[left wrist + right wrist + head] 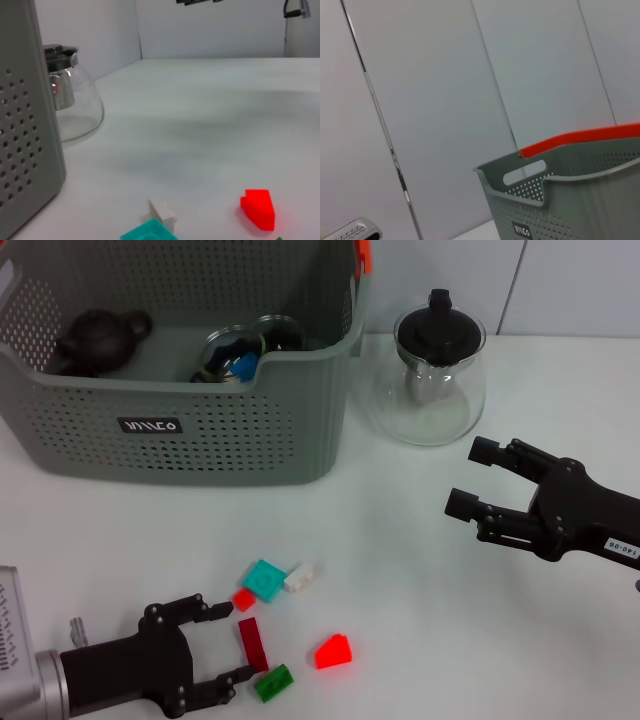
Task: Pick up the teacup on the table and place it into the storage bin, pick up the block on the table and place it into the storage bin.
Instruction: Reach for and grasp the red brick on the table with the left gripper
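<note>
Left gripper [228, 642] sits low on the white table [420, 640], jaws spread wide and empty around a dark red block [253, 644]; right gripper [468, 477] hovers open, holding nothing; the storage bin [190, 430] backs onto pale wall panels.

Head cam overhead, wrist cams low, all share storage bin [190, 430].

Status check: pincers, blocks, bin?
Left pincer open, low beside the dark red block. Right pincer open, empty, above table. Six blocks loose on the table. Storage bin unobstructed; glass teapot beside it.
</note>
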### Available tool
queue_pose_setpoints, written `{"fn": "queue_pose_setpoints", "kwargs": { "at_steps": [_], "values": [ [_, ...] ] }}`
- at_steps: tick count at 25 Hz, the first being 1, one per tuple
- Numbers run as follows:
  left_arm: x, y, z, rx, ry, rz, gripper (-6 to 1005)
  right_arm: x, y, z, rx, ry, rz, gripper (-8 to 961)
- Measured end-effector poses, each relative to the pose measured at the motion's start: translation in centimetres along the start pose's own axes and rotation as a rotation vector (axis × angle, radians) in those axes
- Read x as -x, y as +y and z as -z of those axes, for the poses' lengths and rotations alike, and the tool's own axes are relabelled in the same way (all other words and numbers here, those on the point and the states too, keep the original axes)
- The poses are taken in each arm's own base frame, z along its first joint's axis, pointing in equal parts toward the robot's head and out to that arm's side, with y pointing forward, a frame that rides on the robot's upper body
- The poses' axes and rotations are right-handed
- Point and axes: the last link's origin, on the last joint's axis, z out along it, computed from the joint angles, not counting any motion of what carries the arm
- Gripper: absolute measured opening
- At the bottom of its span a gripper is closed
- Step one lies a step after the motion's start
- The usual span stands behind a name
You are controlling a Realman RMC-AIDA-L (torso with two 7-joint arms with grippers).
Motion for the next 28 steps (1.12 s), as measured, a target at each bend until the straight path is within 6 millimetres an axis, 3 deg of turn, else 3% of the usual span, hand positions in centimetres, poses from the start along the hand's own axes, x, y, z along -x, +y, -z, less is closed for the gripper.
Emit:
{"fn": "queue_pose_setpoints", "kwargs": {
  "at_steps": [28],
  "values": [
    [-0.35,0.48,-0.55,0.025,0.028,0.018,772,0.06,0.02,0.12,0.006,0.003,0.002,944]
  ]
}}
